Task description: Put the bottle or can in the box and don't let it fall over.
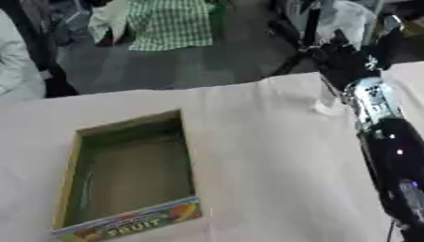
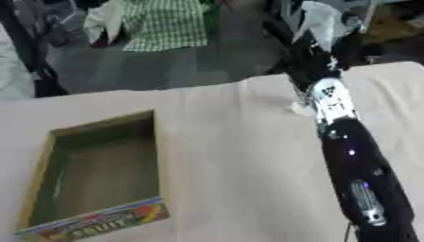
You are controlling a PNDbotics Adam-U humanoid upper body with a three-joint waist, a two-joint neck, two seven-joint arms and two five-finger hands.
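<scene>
Fruit box (image 1: 124,175) sits empty at 7 o'clock, so nothing's done yet. Right hand (image 1: 344,61) is up at 1 o'clock; can't tell whether it's holding anything, and no bottle or can shows.

An open cardboard box (image 1: 132,175) lies on the cloth-covered desk (image 1: 265,156), at its left part. Its inside is olive-green, and the colourful near wall reads "FRUIT".
</scene>
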